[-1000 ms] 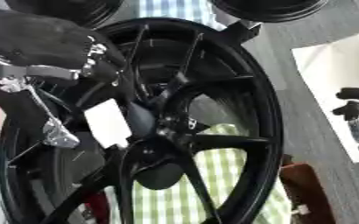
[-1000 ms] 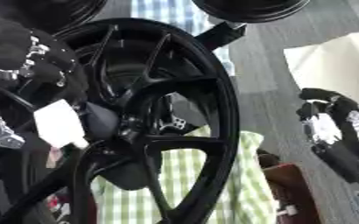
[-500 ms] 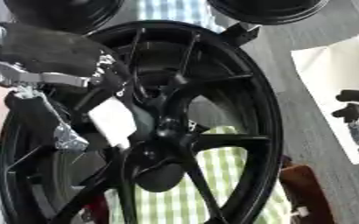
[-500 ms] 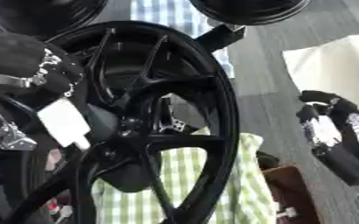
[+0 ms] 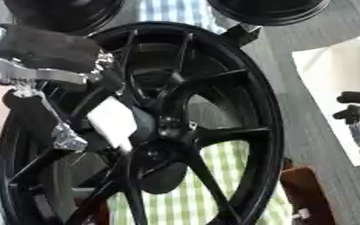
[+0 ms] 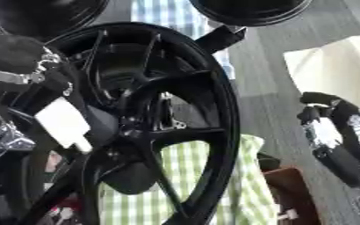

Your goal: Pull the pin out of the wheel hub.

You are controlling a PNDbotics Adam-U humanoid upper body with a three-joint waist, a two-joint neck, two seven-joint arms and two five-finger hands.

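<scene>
Left hand (image 5: 48, 52) reaches over wheel hub (image 5: 164, 136).

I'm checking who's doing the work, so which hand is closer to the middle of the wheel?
Left. The left hand is over the spokes beside the wheel's middle; the right hand rests off past the rim.

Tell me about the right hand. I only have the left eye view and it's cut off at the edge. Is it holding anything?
Observer: The right eye view shows much more of the right hand. It holds nothing, and its fingers are relaxed.
Operator: Is it touching the wheel?
Observer: No. Grey floor shows between it and the wheel rim.
Operator: Where is it, then?
Observer: Over the lower part of the white sheet, near the picture's right edge.
</scene>
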